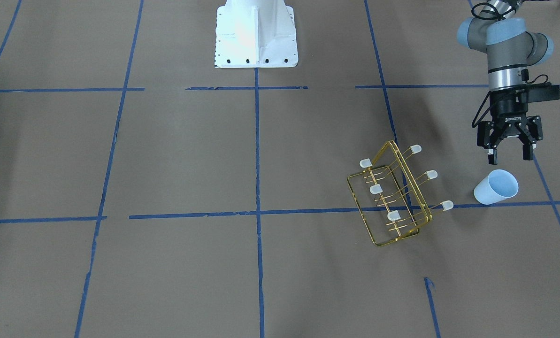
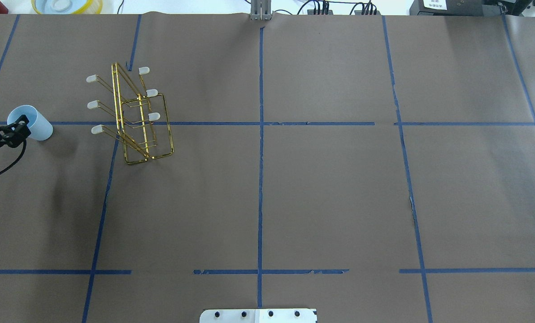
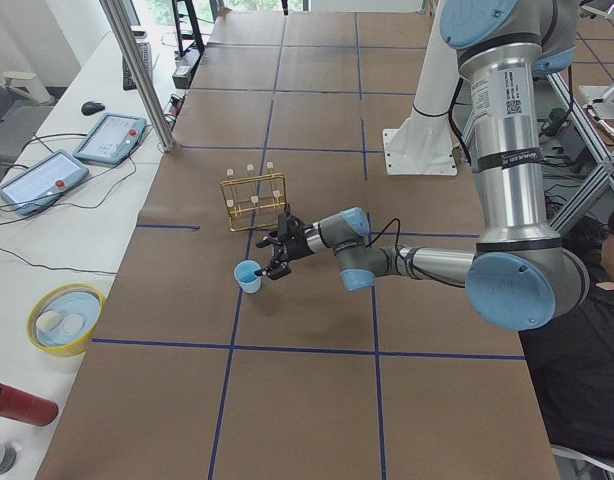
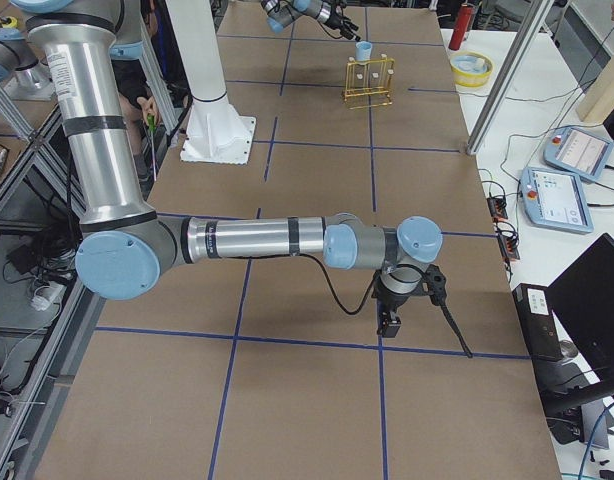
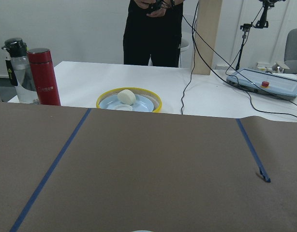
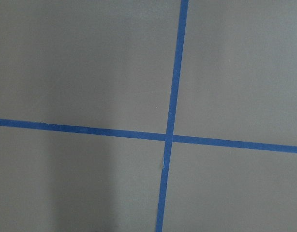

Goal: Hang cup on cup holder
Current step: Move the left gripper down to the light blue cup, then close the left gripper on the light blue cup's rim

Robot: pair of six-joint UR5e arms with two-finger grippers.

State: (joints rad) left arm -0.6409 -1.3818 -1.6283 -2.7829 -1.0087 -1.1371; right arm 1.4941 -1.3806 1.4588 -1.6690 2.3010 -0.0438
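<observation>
The cup is a pale bluish-white tumbler standing mouth up on the brown table near its left end, also seen in the overhead view as the cup. My left gripper hangs open just above and behind the cup's rim, with nothing between its fingers. The cup holder is a gold wire rack with white-capped prongs; it stands a short way from the cup, toward the table's middle. My right gripper points down at bare table far away; it is open.
Beyond the table's far edge sit a yellow-rimmed bowl, a red bottle and a clear bottle. A person stands there. The white robot base is at the table's near middle. Blue tape lines cross the paper.
</observation>
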